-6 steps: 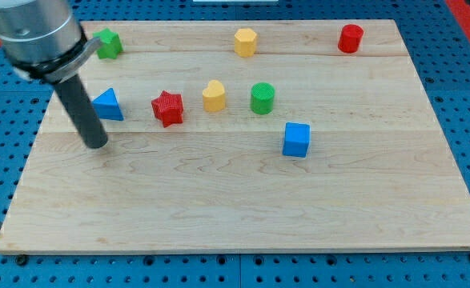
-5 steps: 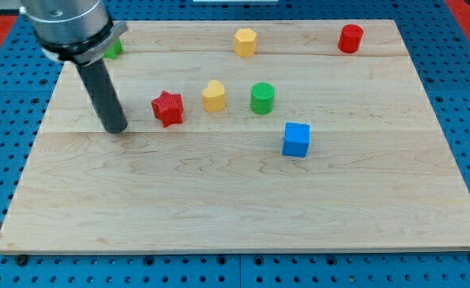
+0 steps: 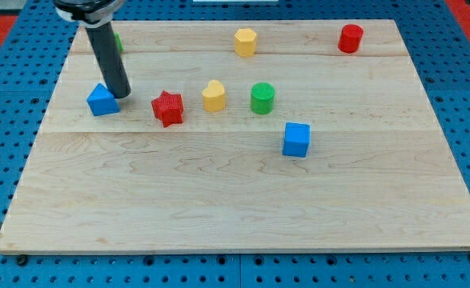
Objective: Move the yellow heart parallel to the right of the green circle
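The yellow heart [image 3: 214, 95] lies on the wooden board [image 3: 243, 200], just to the left of the green circle [image 3: 263, 98]. My tip [image 3: 121, 94] stands at the view's left, touching the right side of the blue triangle [image 3: 102, 100]. It is left of the red star [image 3: 168, 107] and well left of the yellow heart.
A green block [image 3: 117, 42] shows partly behind the rod at the top left. A yellow hexagon [image 3: 246, 41] and a red cylinder [image 3: 350, 38] sit along the top. A blue cube [image 3: 296, 138] lies below and right of the green circle.
My tip has moved right and up the view, from below the blue triangle to its right side. The blue triangle has shifted slightly left and up.
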`<act>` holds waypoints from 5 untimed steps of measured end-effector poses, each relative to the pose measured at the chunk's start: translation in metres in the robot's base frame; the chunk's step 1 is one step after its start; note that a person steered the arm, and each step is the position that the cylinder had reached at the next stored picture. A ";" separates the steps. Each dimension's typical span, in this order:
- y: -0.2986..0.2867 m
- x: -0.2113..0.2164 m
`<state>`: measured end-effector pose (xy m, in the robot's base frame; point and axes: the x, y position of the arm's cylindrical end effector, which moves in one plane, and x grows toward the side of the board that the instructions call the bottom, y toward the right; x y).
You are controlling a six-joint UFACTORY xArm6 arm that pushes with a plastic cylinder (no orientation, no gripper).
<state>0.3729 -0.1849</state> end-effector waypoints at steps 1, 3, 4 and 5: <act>0.004 0.004; 0.022 -0.020; 0.035 -0.060; 0.086 -0.055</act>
<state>0.3174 -0.0989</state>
